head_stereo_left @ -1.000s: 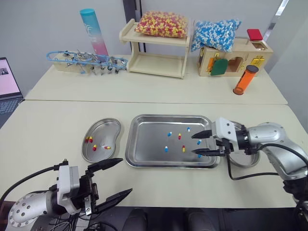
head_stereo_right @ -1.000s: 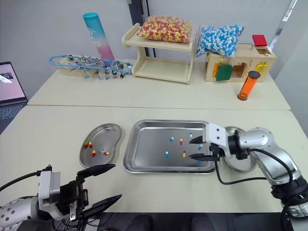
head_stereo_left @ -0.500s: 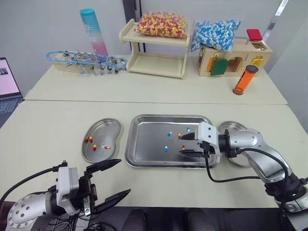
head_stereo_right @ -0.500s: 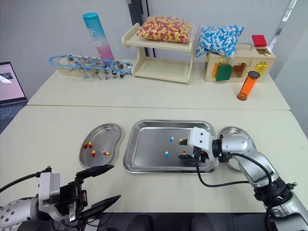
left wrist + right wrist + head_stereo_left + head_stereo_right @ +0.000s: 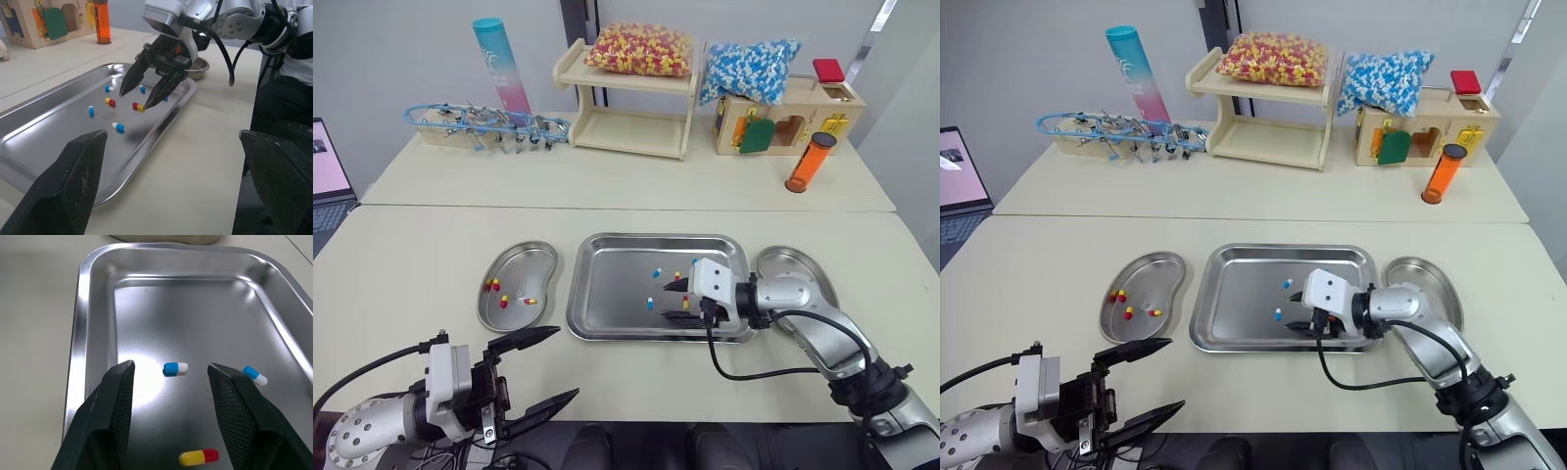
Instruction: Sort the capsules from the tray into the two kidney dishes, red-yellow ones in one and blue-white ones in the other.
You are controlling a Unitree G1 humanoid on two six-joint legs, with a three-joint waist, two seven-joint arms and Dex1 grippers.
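Beige table (image 5: 431, 240); steel tray (image 5: 607, 299), between left kidney dish (image 5: 524, 264) and right kidney dish (image 5: 795, 276)

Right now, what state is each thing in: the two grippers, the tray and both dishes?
Left gripper: open, empty.
Right gripper: open, empty, low over the tray.
Tray: holds loose capsules of both colours.
Left dish: holds a few red-yellow capsules.
Right dish: looks empty.
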